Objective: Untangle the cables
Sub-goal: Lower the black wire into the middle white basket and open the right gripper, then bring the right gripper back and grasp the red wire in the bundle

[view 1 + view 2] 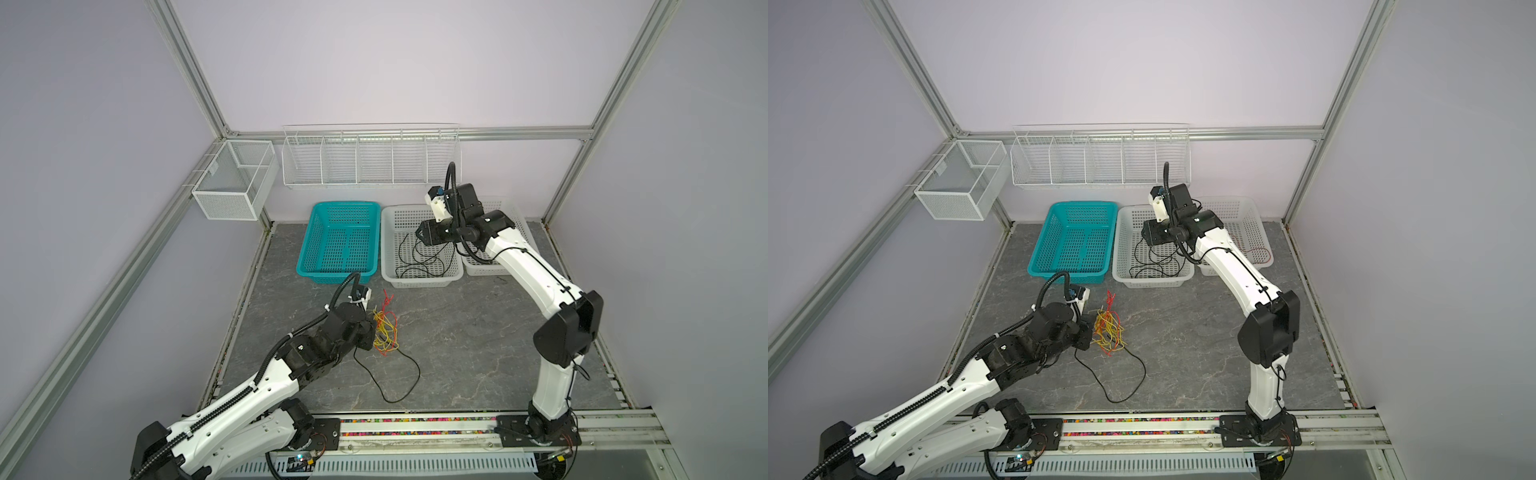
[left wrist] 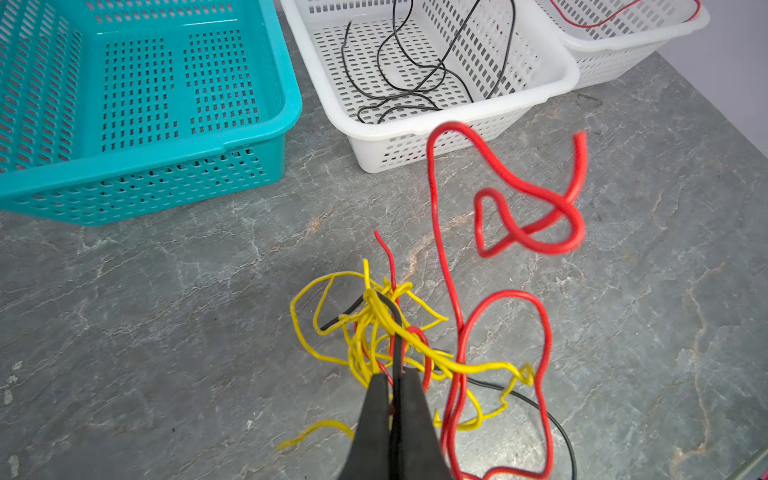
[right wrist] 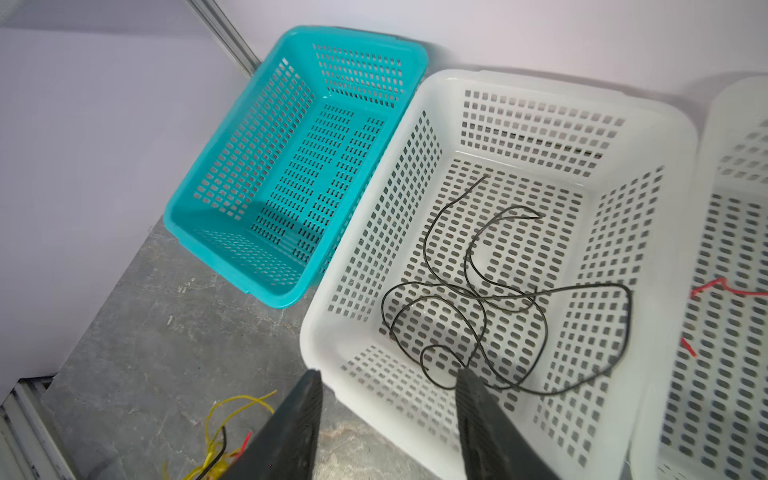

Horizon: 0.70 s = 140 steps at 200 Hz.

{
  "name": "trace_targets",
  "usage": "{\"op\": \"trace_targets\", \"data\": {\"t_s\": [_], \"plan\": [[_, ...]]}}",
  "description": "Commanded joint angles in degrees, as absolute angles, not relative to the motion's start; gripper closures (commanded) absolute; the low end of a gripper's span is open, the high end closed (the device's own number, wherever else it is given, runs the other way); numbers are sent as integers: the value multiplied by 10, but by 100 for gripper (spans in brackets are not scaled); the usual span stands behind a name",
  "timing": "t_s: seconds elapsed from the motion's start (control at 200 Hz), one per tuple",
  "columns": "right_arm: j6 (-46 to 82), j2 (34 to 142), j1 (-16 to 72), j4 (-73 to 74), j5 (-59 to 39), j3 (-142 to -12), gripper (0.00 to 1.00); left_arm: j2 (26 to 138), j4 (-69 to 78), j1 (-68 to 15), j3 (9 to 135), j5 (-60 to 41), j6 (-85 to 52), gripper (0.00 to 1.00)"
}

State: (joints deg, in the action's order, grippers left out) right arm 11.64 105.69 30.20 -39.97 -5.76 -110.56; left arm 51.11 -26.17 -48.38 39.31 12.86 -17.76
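Note:
A tangle of yellow, red and black cables (image 1: 384,332) (image 1: 1108,332) hangs just above the grey table, left of centre. My left gripper (image 2: 395,376) (image 1: 371,328) is shut on a black cable that runs up between its jaws into the yellow knot (image 2: 374,307). A long red cable (image 2: 435,216) loops loose beside it. One black strand (image 1: 399,386) trails in a loop on the table. My right gripper (image 3: 388,374) (image 1: 419,235) stands open and empty over the middle white basket (image 3: 415,87), where separate black cables (image 3: 478,297) lie.
A teal basket (image 1: 328,274) stands empty left of the middle white basket (image 1: 419,280). A second white basket (image 1: 1246,203) at the right holds a red cable (image 1: 1258,251). Wire racks (image 1: 370,158) and a mesh box (image 1: 232,178) hang at the back.

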Motion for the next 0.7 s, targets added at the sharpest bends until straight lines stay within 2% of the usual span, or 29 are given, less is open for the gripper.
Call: {"op": "trace_targets", "data": {"t_s": [0.0, 0.17, 0.415, 0.56, 0.695], "plan": [[138, 991, 309, -373, -62, -1056, 44, 513, -246, -482, 400, 109, -183, 100], [167, 869, 338, -330, -99, -920, 44, 535, -251, -482, 411, 57, -199, 100], [171, 674, 453, -186, -195, -656, 41, 564, -276, -482, 443, 24, -209, 100], [157, 625, 526, -157, -153, -551, 41, 565, -263, -482, 445, 7, -218, 100], [170, 627, 545, -134, -118, -492, 41, 562, -245, -483, 436, -5, -226, 100]]}}
